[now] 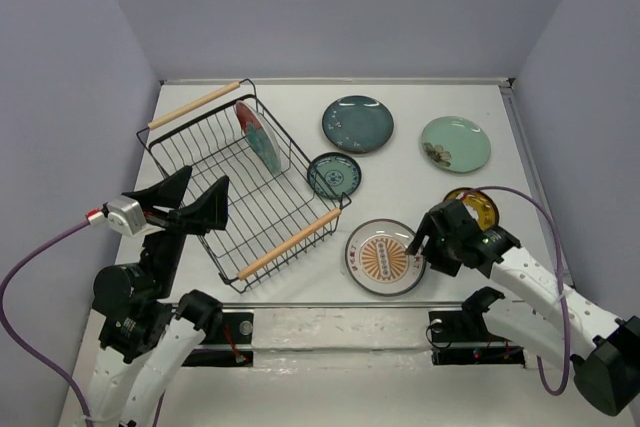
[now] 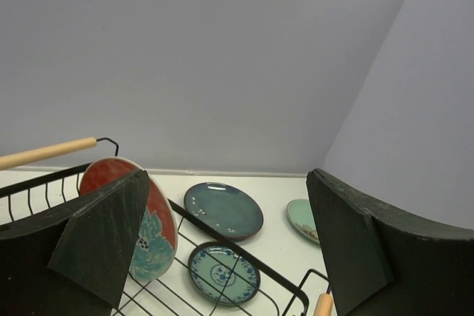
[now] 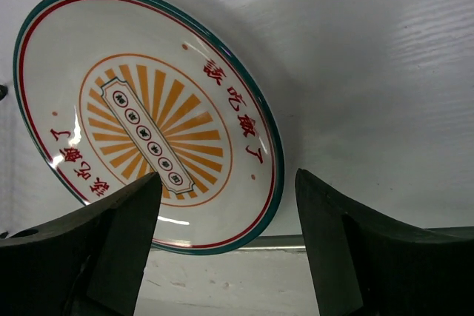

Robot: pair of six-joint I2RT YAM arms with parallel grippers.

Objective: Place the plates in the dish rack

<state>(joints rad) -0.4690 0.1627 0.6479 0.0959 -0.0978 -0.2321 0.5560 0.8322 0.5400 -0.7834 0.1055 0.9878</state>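
The black wire dish rack [image 1: 215,182] with two wooden handles holds the red plate with teal flower [image 1: 262,137] upright; the plate also shows in the left wrist view [image 2: 152,231]. On the table lie the dark teal plate [image 1: 357,123], the pale mint plate [image 1: 455,143], the small teal patterned plate [image 1: 334,175], the cream-orange plate [image 1: 383,257] and the small yellow plate [image 1: 480,207], partly hidden by my right arm. My left gripper [image 1: 188,204] is open and empty above the rack's near left side. My right gripper [image 1: 422,244] is open, its fingers astride the cream-orange plate's right rim [image 3: 270,183].
The rack stands at an angle on the table's left half, its near wooden handle [image 1: 290,244] close to the cream-orange plate. A metal strip [image 1: 330,302] runs along the table's near edge. Grey walls enclose the table on three sides.
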